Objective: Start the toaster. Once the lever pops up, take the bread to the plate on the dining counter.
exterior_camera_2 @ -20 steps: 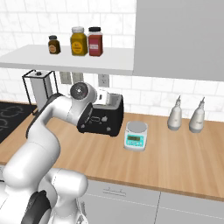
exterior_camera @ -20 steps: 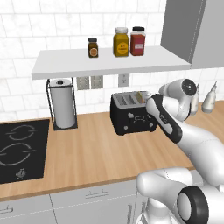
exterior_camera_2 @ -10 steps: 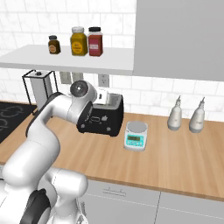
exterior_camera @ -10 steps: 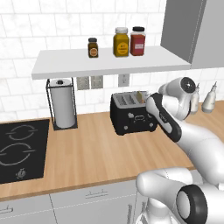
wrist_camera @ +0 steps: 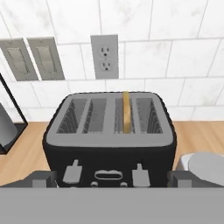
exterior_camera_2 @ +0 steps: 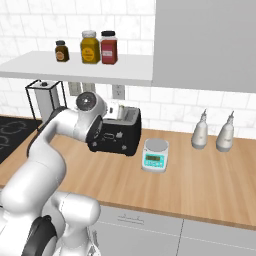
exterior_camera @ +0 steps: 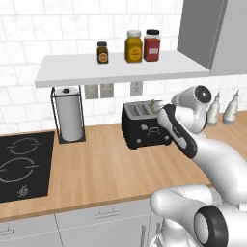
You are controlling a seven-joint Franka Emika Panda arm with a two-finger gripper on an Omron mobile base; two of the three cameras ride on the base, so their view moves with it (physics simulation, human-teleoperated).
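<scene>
Hovering just in front of the toaster on the wooden table, claw spread wide, gripping nothing. Bread standing upright in the third slot from left, seen from the hand.

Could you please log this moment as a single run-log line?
phase: approaching toaster front | toaster: on worktop | bread: upright in third slot from left | pincer: open, facing front panel

Wooden counter: toaster directly before my gripper; paper-towel holder and cooktop to its left; scale, two bottles right.
</scene>
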